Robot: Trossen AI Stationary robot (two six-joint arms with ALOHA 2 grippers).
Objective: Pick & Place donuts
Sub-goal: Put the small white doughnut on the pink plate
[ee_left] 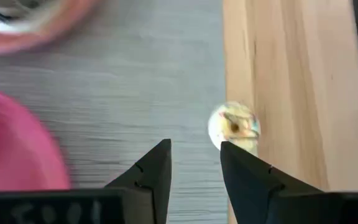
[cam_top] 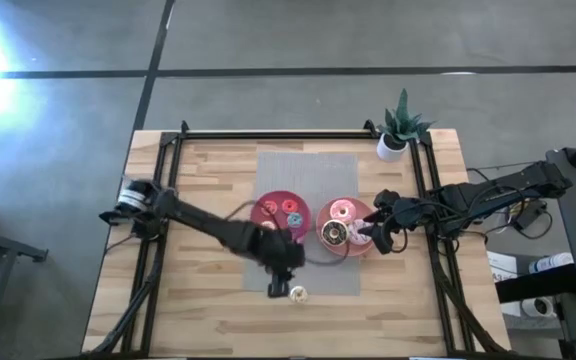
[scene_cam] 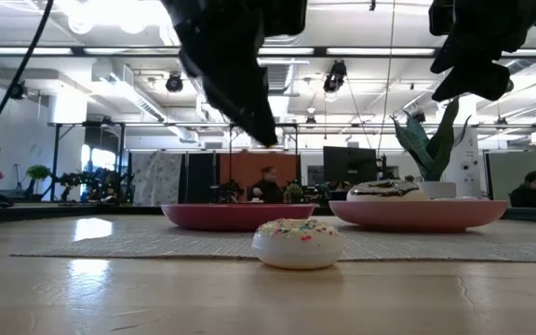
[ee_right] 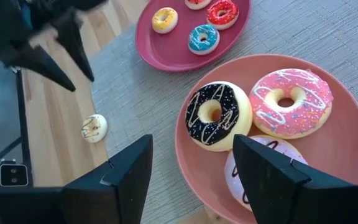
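Observation:
A tiny cream donut (ee_left: 234,127) lies flat on the bare wood just off the grey mat's near edge (cam_top: 298,294). My left gripper (ee_left: 194,155) is open and hangs above the table beside it, touching nothing (cam_top: 276,289). Tiny yellow (ee_right: 165,18), blue (ee_right: 203,37) and red-orange (ee_right: 222,11) donuts lie on the left pink plate (cam_top: 265,222). The chocolate-iced (ee_right: 218,116), pink (ee_right: 293,102) and pale pink-white (ee_right: 253,177) donuts lie on the right pink plate (ee_right: 347,155). My right gripper (ee_right: 191,146) is open above that plate's right side (cam_top: 380,236).
A grey mat (cam_top: 308,170) covers the table's middle under both plates. A potted plant (cam_top: 400,128) stands at the far right corner. Black frame rails run along the left and right sides (cam_top: 158,200). Bare wood lies along the near edge (cam_top: 218,320).

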